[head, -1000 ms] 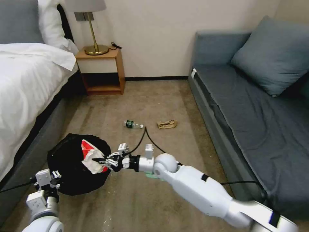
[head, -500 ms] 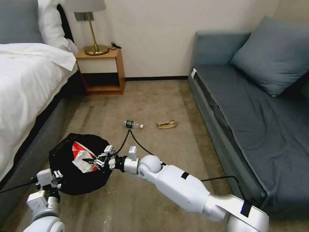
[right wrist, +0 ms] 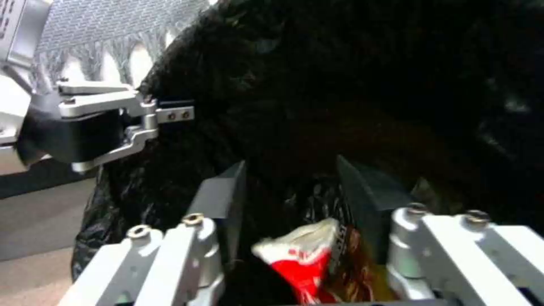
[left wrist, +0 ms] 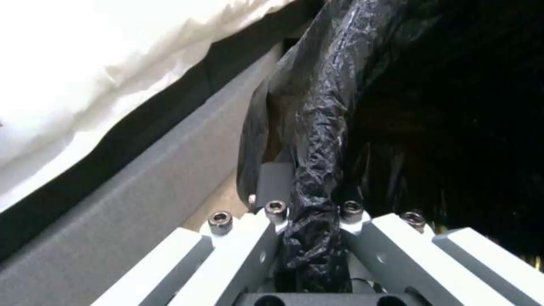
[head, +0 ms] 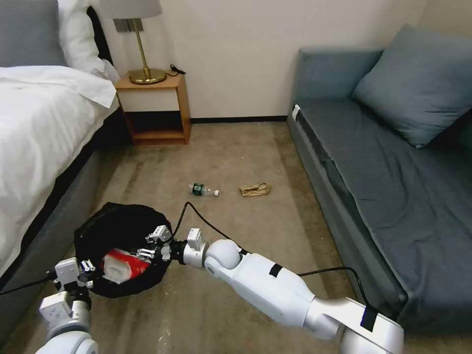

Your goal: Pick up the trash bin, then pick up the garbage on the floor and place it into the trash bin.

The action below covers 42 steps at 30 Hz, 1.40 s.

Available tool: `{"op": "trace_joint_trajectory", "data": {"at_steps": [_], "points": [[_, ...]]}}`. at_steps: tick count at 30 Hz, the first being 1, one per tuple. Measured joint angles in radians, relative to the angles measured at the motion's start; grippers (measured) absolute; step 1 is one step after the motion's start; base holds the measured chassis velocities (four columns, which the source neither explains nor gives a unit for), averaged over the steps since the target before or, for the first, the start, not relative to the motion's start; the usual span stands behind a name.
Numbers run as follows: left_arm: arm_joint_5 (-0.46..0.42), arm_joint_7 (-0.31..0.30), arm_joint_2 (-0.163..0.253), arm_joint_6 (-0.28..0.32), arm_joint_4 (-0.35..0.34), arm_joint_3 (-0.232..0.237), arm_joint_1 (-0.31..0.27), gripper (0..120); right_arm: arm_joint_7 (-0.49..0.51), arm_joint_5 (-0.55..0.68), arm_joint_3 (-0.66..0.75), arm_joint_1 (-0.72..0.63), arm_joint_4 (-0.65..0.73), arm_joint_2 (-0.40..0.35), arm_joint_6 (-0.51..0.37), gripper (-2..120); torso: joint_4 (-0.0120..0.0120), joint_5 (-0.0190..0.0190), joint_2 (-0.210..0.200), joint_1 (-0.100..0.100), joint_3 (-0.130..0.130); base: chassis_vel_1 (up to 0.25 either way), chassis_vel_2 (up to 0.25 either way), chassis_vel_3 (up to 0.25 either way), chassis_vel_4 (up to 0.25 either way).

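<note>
The black bag-lined trash bin (head: 118, 226) sits low at the left by the bed. My left gripper (head: 82, 269) is shut on its near rim (left wrist: 314, 187), with the crinkled bag pinched between the fingers. My right gripper (head: 151, 246) hangs open over the bin's right edge, fingers (right wrist: 218, 199) wide apart. A red-and-white crumpled wrapper (head: 120, 261) lies loose inside the bin (right wrist: 317, 85), below those fingers, and also appears in the right wrist view (right wrist: 303, 261). Two other pieces of garbage lie on the carpet farther ahead: a small clear bottle (head: 202, 190) and a tan paper wrapper (head: 255, 190).
A white-sheeted bed (head: 39, 128) runs along the left, close to the bin. A wooden nightstand (head: 155, 105) with a lamp stands at the back wall. A grey sofa (head: 383, 167) lines the right. Open carpet (head: 231, 147) lies between them.
My right gripper moved left over the bin and opened. The red-and-white wrapper left its fingers and dropped into the bin. The left arm held still.
</note>
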Motion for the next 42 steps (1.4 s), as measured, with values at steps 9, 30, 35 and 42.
{"op": "trace_joint_trajectory", "data": {"at_steps": [9, 30, 35, 42], "points": [[0.000, -0.012, 0.011, -0.015, 0.027, -0.020, -0.007, 2, 0.086, -0.001, 0.034, -0.060, 0.137, -0.095, 0.017, 85, -0.0001, 0.0002, 0.000, 0.000, 0.000, 0.000, 0.000, 0.000, 0.000], [0.057, -0.020, 0.046, -0.097, 0.088, -0.052, 0.021, 2, 0.638, -0.227, 0.308, -0.247, 0.200, -0.244, -0.111, 100, 0.0000, 0.0003, 0.000, 0.000, 0.000, 0.000, 0.000, 0.000, 0.000], [0.075, -0.025, 0.035, -0.116, 0.097, -0.053, 0.023, 2, 0.673, -0.247, 0.334, -0.301, 0.221, -0.276, -0.117, 100, -0.0002, 0.0004, 0.000, 0.000, 0.000, 0.000, 0.000, 0.000, 0.000], [0.120, -0.028, 0.001, -0.148, 0.101, -0.049, 0.031, 2, 0.682, -0.240, 0.371, -0.372, 0.316, -0.318, -0.145, 100, -0.0001, 0.0003, 0.000, 0.000, 0.000, 0.000, 0.000, 0.000, 0.000]]}}
